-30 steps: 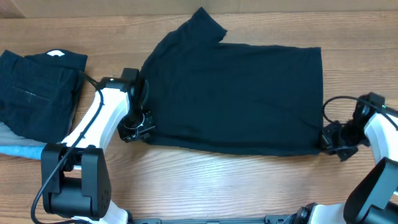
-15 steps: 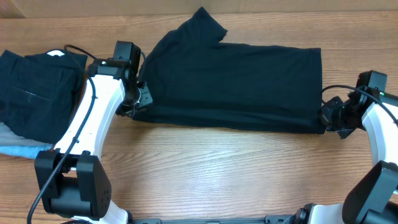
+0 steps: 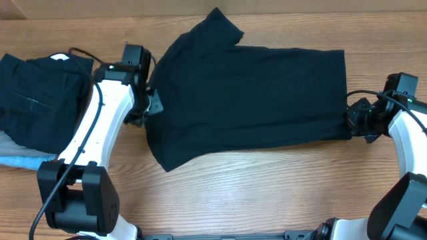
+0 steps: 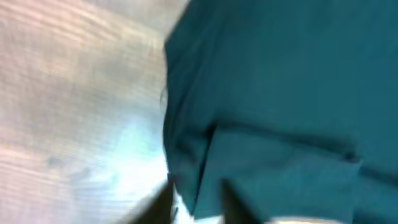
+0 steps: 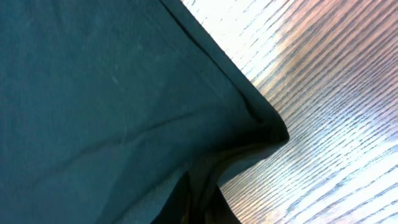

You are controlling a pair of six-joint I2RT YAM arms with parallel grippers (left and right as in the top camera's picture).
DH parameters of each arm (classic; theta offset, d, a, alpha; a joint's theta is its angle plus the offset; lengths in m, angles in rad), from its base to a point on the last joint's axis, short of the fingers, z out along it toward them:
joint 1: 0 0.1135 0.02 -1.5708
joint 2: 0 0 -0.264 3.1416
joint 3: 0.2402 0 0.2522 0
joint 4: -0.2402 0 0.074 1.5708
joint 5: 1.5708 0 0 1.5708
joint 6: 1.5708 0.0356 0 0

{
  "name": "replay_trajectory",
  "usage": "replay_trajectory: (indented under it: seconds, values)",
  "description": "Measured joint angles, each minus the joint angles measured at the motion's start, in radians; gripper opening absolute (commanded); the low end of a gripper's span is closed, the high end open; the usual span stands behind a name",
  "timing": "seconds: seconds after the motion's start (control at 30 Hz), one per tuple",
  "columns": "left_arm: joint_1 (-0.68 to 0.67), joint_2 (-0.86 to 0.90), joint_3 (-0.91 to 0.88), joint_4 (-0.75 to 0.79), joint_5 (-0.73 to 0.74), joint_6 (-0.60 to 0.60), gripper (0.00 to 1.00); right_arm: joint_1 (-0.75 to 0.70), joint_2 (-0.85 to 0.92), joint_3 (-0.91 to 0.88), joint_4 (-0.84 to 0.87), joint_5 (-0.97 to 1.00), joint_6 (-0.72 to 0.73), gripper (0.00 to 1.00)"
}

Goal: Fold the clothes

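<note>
The clothes, a black T-shirt [image 3: 253,100], lie spread across the middle of the wooden table, one sleeve pointing to the back. Its front left corner [image 3: 163,163] sags toward the front edge. My left gripper [image 3: 151,107] hovers at the shirt's left edge. In the left wrist view its fingers [image 4: 196,183] stand apart, and the shirt [image 4: 280,93] lies loose below them. My right gripper [image 3: 352,123] is shut on the shirt's front right corner. The right wrist view shows that cloth [image 5: 93,93] bunched between the fingers [image 5: 200,180].
A pile of folded dark garments [image 3: 40,93] with a white tag [image 3: 60,57] lies at the far left, over a light blue cloth [image 3: 20,160]. Bare wood [image 3: 267,193] runs along the front of the table.
Both grippers carried the shirt's front edge toward the back. The left gripper then opened, and the shirt's front left corner dropped forward onto the table. The right gripper keeps its hold.
</note>
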Motion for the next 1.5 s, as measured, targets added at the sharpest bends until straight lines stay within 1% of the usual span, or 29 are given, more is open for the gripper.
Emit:
replay_trajectory:
  seconds: [0.03,0.07,0.1,0.13,0.2,0.27,0.33,0.43,0.47,0.5,0.57,0.7,0.73,0.77,0.8,0.83,0.87,0.97,1.03,1.2,1.27,1.3,1.33,1.4,1.5]
  values:
    - [0.000,0.000,0.000,-0.069,0.028,0.000,0.45,0.000,0.000,0.000,-0.001,0.000,0.000,0.04]
    - [0.000,0.000,-0.003,-0.099,0.055,0.001,0.46,0.000,0.000,0.000,-0.002,0.000,0.000,0.04]
    - [0.000,-0.001,-0.021,-0.109,0.107,0.010,0.46,0.000,0.000,0.000,-0.001,0.000,0.000,0.04]
    - [0.000,-0.002,-0.077,-0.116,0.176,0.020,0.47,0.000,0.000,0.000,-0.002,0.000,0.000,0.04]
    - [-0.004,0.000,-0.159,-0.107,0.225,0.024,0.46,0.000,0.000,0.000,-0.001,0.000,0.000,0.04]
    - [-0.005,0.001,-0.276,-0.067,0.262,0.024,0.46,0.000,0.000,0.000,0.000,0.000,0.000,0.04]
    - [-0.005,0.000,-0.326,-0.028,0.279,0.024,0.46,0.000,0.000,0.000,0.000,0.000,0.000,0.04]
    - [-0.005,0.000,-0.386,0.100,0.275,0.020,0.46,0.000,0.000,0.000,0.000,0.000,0.000,0.04]
    - [-0.005,0.000,-0.401,0.145,0.268,0.019,0.48,0.000,0.000,0.000,0.000,0.000,0.000,0.04]
    - [-0.005,0.000,-0.419,0.188,0.262,0.019,0.53,0.000,0.000,0.000,-0.001,-0.001,0.000,0.04]
    - [-0.005,0.000,-0.444,0.239,0.257,0.017,0.59,0.000,0.000,0.000,0.000,-0.001,0.000,0.04]
    - [-0.005,-0.001,-0.485,0.247,0.246,0.016,0.60,0.000,0.000,0.000,0.000,-0.002,0.000,0.04]
    - [-0.005,-0.001,-0.485,0.247,0.245,0.016,0.57,0.000,0.000,0.000,-0.001,-0.002,0.001,0.04]
    - [-0.005,-0.002,-0.486,0.246,0.246,0.016,0.44,0.000,0.000,0.000,0.000,-0.001,0.000,0.04]
    - [-0.005,-0.002,-0.488,0.245,0.244,0.016,0.32,0.000,0.000,0.000,0.000,-0.002,0.000,0.04]
    - [-0.005,-0.002,-0.490,0.248,0.240,0.019,0.24,0.000,0.000,0.000,0.000,-0.002,0.001,0.04]
    - [-0.005,-0.002,-0.493,0.250,0.236,0.017,0.20,0.000,0.000,0.000,-0.001,-0.002,0.001,0.04]
    - [-0.005,-0.002,-0.496,0.252,0.230,0.021,0.14,0.000,0.000,0.000,-0.002,-0.001,0.001,0.04]
    - [-0.005,-0.002,-0.496,0.252,0.230,0.024,0.04,0.000,0.000,0.000,-0.002,-0.001,0.001,0.04]
    - [-0.005,-0.002,-0.497,0.253,0.222,0.061,0.04,0.000,0.000,0.000,-0.002,-0.002,0.001,0.04]
    - [-0.005,-0.002,-0.486,0.245,0.218,0.081,0.47,0.000,0.000,0.000,-0.003,-0.002,0.002,0.04]
    - [-0.005,-0.002,-0.476,0.243,0.215,0.096,0.64,0.000,0.000,0.000,-0.003,-0.002,0.002,0.04]
    - [-0.005,-0.002,-0.458,0.244,0.216,0.100,0.76,0.000,0.000,0.000,-0.003,-0.002,0.002,0.04]
    - [-0.005,-0.002,-0.456,0.246,0.212,0.123,0.80,0.000,0.000,0.000,-0.003,-0.001,0.002,0.04]
    - [-0.006,-0.002,-0.456,0.264,0.211,0.133,0.81,0.000,0.000,0.000,-0.003,-0.002,0.003,0.04]
